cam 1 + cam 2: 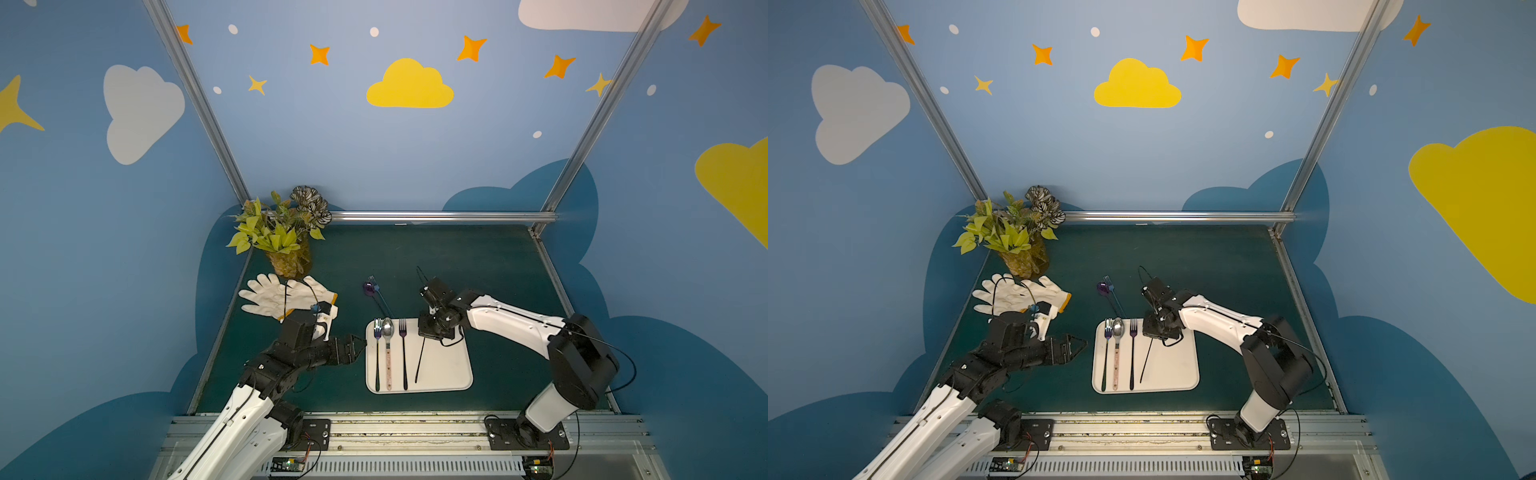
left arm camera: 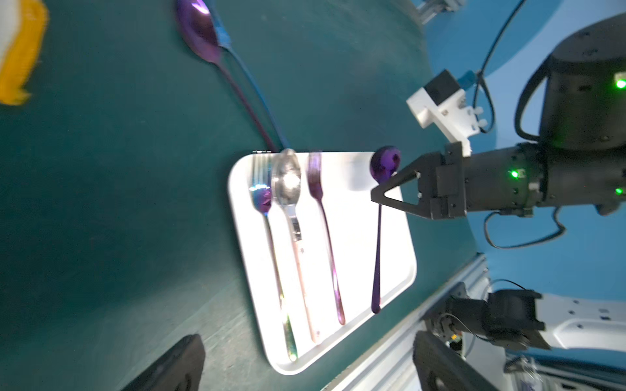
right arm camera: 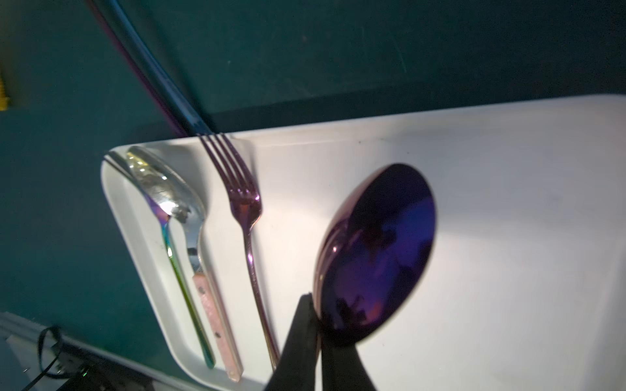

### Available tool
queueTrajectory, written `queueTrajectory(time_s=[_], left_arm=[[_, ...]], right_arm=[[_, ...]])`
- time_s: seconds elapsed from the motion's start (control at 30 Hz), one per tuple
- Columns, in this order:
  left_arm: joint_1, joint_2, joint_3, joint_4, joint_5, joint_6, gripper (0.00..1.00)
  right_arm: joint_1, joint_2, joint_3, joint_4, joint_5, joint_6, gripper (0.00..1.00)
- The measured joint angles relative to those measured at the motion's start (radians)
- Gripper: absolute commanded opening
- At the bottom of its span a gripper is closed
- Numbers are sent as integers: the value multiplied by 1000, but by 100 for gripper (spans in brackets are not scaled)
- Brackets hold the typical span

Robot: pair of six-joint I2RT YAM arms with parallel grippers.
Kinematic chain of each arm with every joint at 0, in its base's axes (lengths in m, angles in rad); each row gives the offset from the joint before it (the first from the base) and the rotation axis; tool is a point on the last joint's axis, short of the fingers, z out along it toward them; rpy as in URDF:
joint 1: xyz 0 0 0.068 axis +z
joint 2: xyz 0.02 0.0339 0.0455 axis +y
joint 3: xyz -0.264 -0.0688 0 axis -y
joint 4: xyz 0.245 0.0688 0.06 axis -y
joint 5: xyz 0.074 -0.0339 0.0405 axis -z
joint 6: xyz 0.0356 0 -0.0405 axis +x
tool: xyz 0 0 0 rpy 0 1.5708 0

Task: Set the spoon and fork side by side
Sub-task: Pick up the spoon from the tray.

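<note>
A white tray (image 1: 449, 374) (image 1: 1175, 370) lies on the green mat. On it lies a purple fork (image 1: 403, 353) (image 1: 1132, 353) (image 2: 325, 230) (image 3: 249, 237), tines pointing away. To its right is a dark purple spoon (image 1: 419, 361) (image 1: 1147, 357) (image 2: 377, 257) (image 3: 376, 250). My right gripper (image 1: 428, 334) (image 1: 1153, 332) (image 2: 377, 198) (image 3: 318, 325) is shut on the spoon's neck, just below the bowl. The bowl is held above the tray and the handle slopes down toward the tray's near edge. My left gripper (image 1: 360, 343) (image 1: 1081, 345) (image 2: 306, 338) is open and empty, just left of the tray.
An iridescent fork (image 1: 377, 357) and a silver spoon with a pink handle (image 1: 388, 353) lie at the tray's left. Behind the tray, a purple spoon (image 1: 369, 289) and a blue fork (image 1: 380, 293) lie on the mat. White gloves (image 1: 282, 295) and a potted plant (image 1: 282, 237) are at the back left.
</note>
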Motion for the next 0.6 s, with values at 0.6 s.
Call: queueTrajectory(time_s=[0.6], left_arm=[[-649,532,290,234,-391,82,81]], right_arm=[[-43,-177,-50,-10,-18,70,0]])
